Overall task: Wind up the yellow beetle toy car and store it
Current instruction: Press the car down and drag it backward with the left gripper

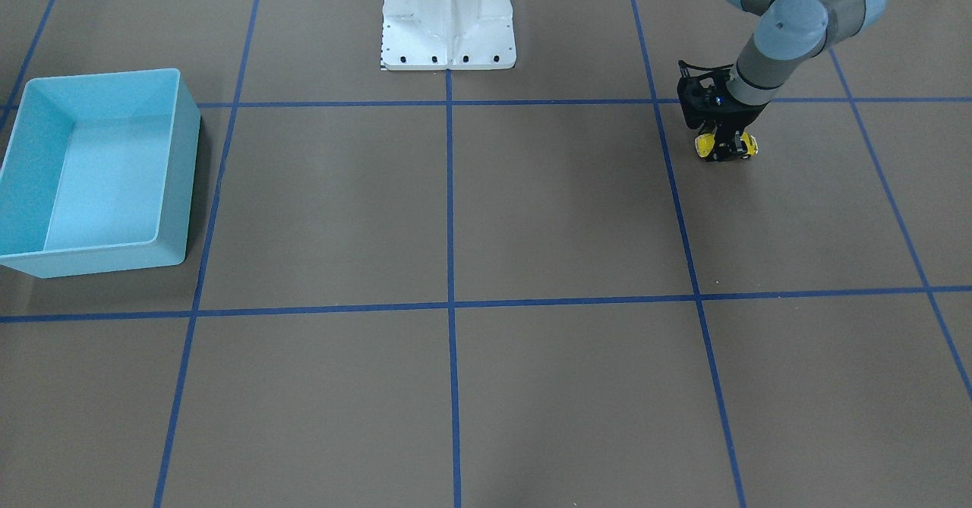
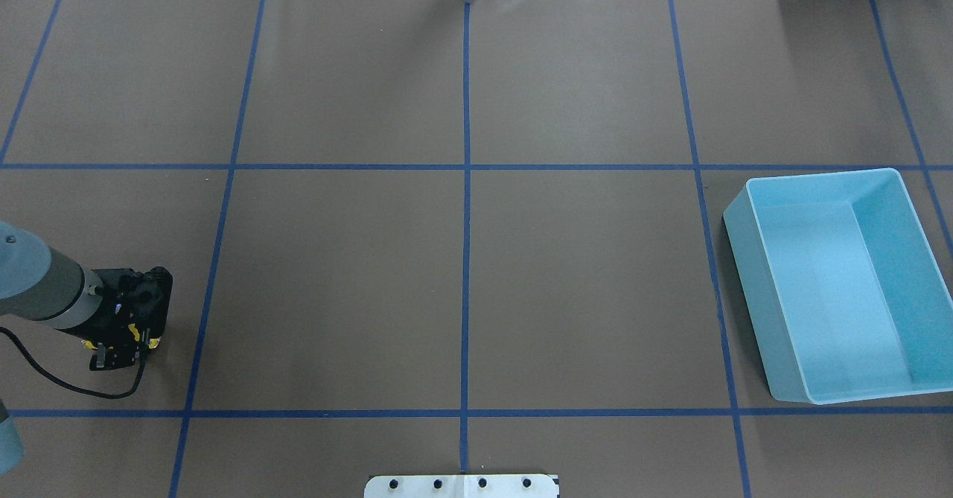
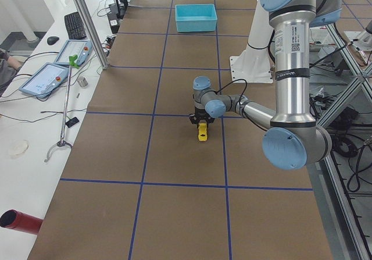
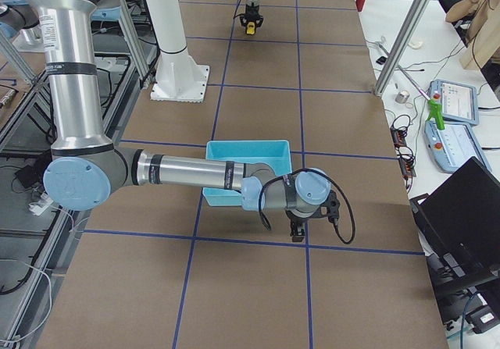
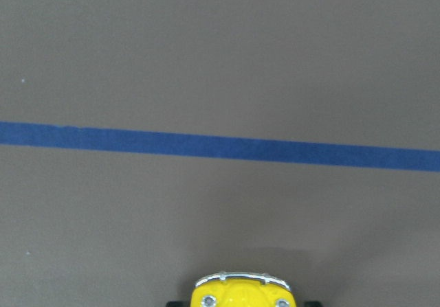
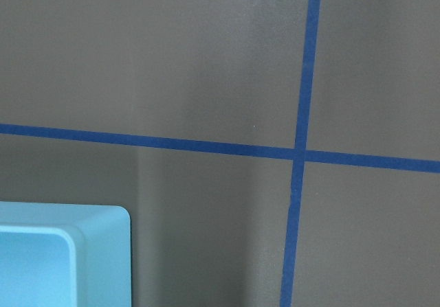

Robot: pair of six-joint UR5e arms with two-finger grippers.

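The yellow beetle toy car (image 1: 706, 144) sits on the brown table on the robot's left side, in line with the light blue bin. My left gripper (image 1: 726, 149) stands down over it with its black fingers against the car's sides, shut on it. The overhead view shows only yellow bits of the car (image 2: 153, 343) under the gripper (image 2: 119, 345). The car's nose (image 5: 240, 294) shows at the bottom of the left wrist view. My right gripper (image 4: 297, 230) shows clearly only in the exterior right view, beside the bin; I cannot tell its state.
The light blue bin (image 2: 744, 289) stands empty on the table's right side; its corner (image 6: 82, 224) shows in the right wrist view. The white robot base (image 1: 448, 52) is at the table's near edge. Blue tape lines grid the table.
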